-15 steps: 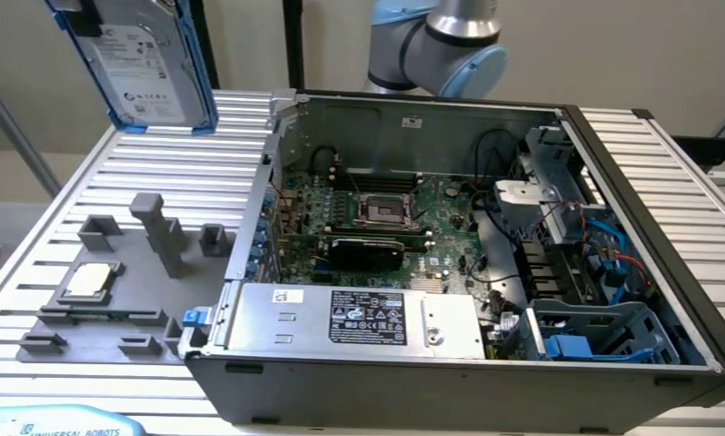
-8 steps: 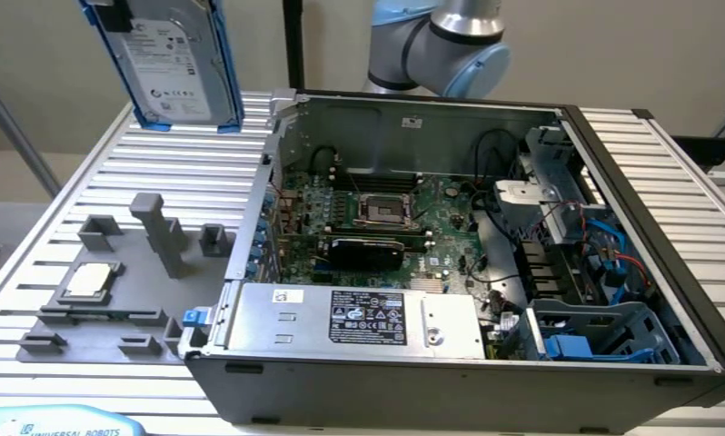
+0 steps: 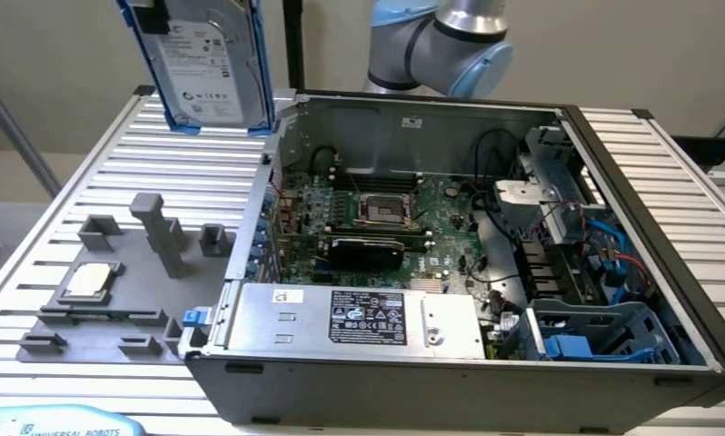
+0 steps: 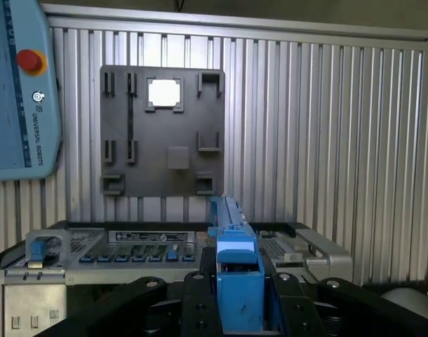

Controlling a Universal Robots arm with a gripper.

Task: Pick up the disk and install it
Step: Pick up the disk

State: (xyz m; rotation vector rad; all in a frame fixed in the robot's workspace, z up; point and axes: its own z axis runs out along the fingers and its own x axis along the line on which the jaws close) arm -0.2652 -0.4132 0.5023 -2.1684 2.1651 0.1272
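Note:
The disk (image 3: 205, 64), a silver-grey hard drive with a white label in a bright blue frame, hangs upright in the air above the slatted table, beyond the open computer case's far corner on the exterior view's left. In the wrist view my gripper (image 4: 239, 298) is shut on the disk (image 4: 231, 228), seen edge-on, with a black finger (image 4: 198, 302) on one side of the blue frame and another on the other side. The drive touches neither the table nor the case.
The open computer case (image 3: 653, 272) lies on the slatted table, showing the motherboard (image 3: 375, 218), a silver box with a black label (image 3: 362, 318) and a blue drive cage (image 3: 605, 336). A grey fixture plate (image 3: 108, 300) carries a small square chip (image 3: 90, 279). A teach pendant (image 4: 17, 91) lies nearby.

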